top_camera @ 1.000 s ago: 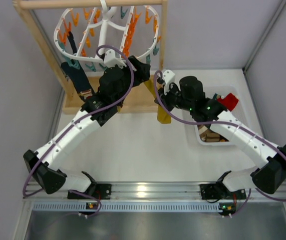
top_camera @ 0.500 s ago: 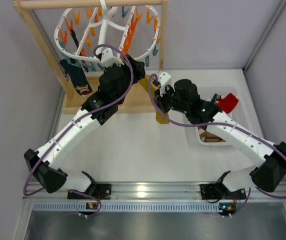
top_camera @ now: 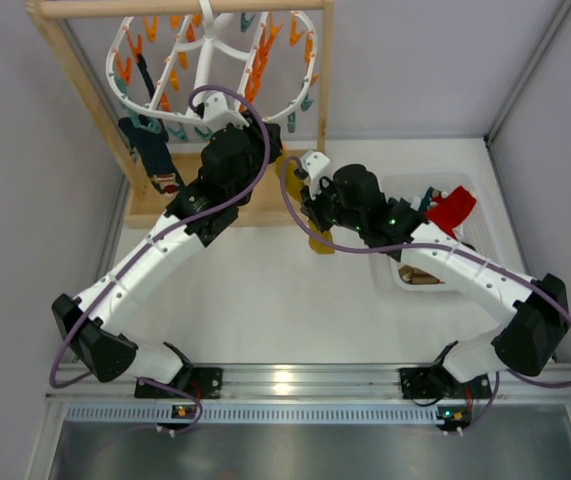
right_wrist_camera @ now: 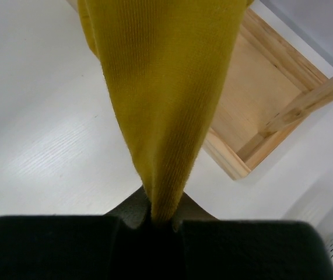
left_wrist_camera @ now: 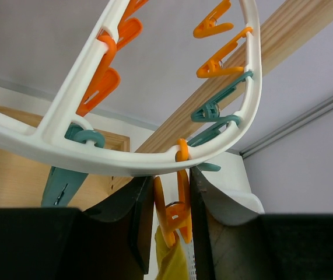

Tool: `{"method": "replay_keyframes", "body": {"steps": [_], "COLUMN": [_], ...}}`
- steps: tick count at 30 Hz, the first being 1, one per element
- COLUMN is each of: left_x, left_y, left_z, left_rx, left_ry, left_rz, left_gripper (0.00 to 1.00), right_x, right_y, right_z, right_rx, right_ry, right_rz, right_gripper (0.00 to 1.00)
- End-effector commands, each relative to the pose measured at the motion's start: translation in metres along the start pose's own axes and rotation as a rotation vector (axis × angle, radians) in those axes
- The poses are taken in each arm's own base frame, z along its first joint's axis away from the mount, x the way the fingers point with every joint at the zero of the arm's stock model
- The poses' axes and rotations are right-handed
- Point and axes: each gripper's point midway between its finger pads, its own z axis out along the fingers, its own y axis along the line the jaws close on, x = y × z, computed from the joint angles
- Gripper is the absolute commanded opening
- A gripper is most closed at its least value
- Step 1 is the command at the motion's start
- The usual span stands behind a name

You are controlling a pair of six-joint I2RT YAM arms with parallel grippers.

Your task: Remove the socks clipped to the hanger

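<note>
left gripper [left_wrist_camera: 169, 176] straddles the orange clip [left_wrist_camera: 175, 207] under the hanger [left_wrist_camera: 55, 137] rim, jaws narrow; whether they press it cannot be told. mustard sock [right_wrist_camera: 160, 87] slants down from that clip, long axis toward the front right. right gripper [right_wrist_camera: 160, 219], lower down, is clamped on the sock.

From my station I see a flat white desk [top_camera: 265, 300] boxed in by plain pale grey walls [top_camera: 25, 230] on the left, back and right. A slim grey metal strip [top_camera: 527, 68] runs up the back right corner. A light wooden frame [top_camera: 95, 9] with a flat wooden base board [right_wrist_camera: 253, 99] stands at the back left of the desk. Along the near edge lies a ribbed silver metal rail [top_camera: 305, 381], a soft glare at its middle, and below it a dull grey metal sheet [top_camera: 305, 452].
</note>
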Motion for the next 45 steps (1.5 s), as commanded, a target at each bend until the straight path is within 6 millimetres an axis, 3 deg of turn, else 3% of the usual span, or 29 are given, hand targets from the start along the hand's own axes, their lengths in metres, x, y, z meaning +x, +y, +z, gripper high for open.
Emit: {"method": "replay_keyframes", "body": {"steps": [1,4,8,9,11,12,14,18,19,20,21,22,23,24,26,27,29,31,33,35,36,37,38,39,40,45], "left_x": [-0.02,-0.015,-0.005,-0.001,0.002,0.005,0.011,0.019,0.021,0.025,0.027,0.027,0.028,0.031,0.034,0.034,0.037,0.037,0.042,0.046,0.048,0.051,0.055,0.057,0.057,0.057], "left_y": [-0.01,-0.012,-0.018,-0.021,-0.025,-0.026,-0.027,-0.031,-0.032,-0.034,-0.035,-0.036,-0.038,-0.038,-0.04,-0.041,-0.039,-0.04,-0.042,-0.044,-0.045,-0.048,-0.047,-0.048,-0.049,-0.04], "left_z": [0.0,0.001,0.003,0.002,0.001,0.001,0.0,-0.002,-0.002,-0.004,-0.004,-0.005,-0.006,-0.007,-0.01,-0.011,-0.012,-0.014,-0.017,-0.019,-0.02,-0.024,-0.025,-0.028,-0.033,-0.056], "left_rx": [0.026,0.042,0.073,0.095,0.119,0.127,0.142,0.174,0.182,0.199,0.206,0.215,0.228,0.235,0.252,0.255,0.254,0.264,0.286,0.307,0.318,0.341,0.349,0.363,0.38,0.406], "left_ry": [-0.044,-0.027,0.008,0.025,0.044,0.053,0.072,0.105,0.114,0.129,0.138,0.142,0.149,0.159,0.18,0.188,0.204,0.209,0.234,0.255,0.266,0.284,0.298,0.31,0.321,0.345], "left_rz": [-0.016,-0.018,-0.012,-0.01,-0.008,-0.004,-0.002,0.005,0.005,0.009,0.014,0.013,0.014,0.019,0.032,0.04,0.058,0.077,0.092,0.098,0.102,0.104,0.107,0.112,0.113,0.153], "left_gripper": [0.13,0.16,0.17,0.18,0.2,0.2,0.22,0.27,0.29,0.36,0.38,0.4,0.41,0.43,0.45,0.48,0.53,0.59,0.64,0.7,0.73,0.76,0.79,0.8,0.83,0.91], "right_x": [-0.013,-0.01,0.016,0.025,0.032,0.049,0.06,0.096,0.111,0.108,0.117,0.131,0.132,0.14,0.162,0.176,0.193,0.199,0.192,0.171,0.159,0.137,0.131,0.115,0.096,0.054], "right_y": [0.001,-0.015,-0.053,-0.073,-0.092,-0.112,-0.135,-0.212,-0.225,-0.238,-0.252,-0.262,-0.271,-0.282,-0.291,-0.303,-0.305,-0.303,-0.302,-0.295,-0.289,-0.284,-0.281,-0.266,-0.26,-0.199], "right_z": [-0.01,-0.031,-0.067,-0.078,-0.1,-0.112,-0.125,-0.164,-0.162,-0.168,-0.174,-0.167,-0.163,-0.163,-0.146,-0.152,-0.141,-0.138,-0.14,-0.147,-0.147,-0.156,-0.16,-0.151,-0.155,-0.117], "right_rx": [0.018,0.117,0.258,0.324,0.389,0.449,0.525,0.78,0.816,0.855,0.898,0.911,0.92,0.941,0.928,0.957,0.934,0.927,0.935,0.922,0.903,0.899,0.893,0.844,0.818,0.483], "right_ry": [-0.057,-0.07,-0.04,-0.034,-0.046,-0.002,0.036,0.151,0.205,0.208,0.232,0.28,0.274,0.271,0.297,0.306,0.352,0.372,0.346,0.276,0.24,0.168,0.14,0.109,0.048,-0.082], "right_rz": [0.013,0.084,0.267,0.323,0.36,0.393,0.422,0.51,0.528,0.538,0.567,0.588,0.6,0.633,0.688,0.737,0.763,0.783,0.783,0.77,0.762,0.74,0.735,0.707,0.684,0.618], "right_gripper": [0.0,0.0,0.0,0.0,0.0,0.0,0.0,0.0,0.0,0.0,0.0,0.0,0.01,0.12,0.11,0.12,0.2,0.54,0.68,0.75,0.83,0.86,0.89,0.98,0.99,1.0]}}
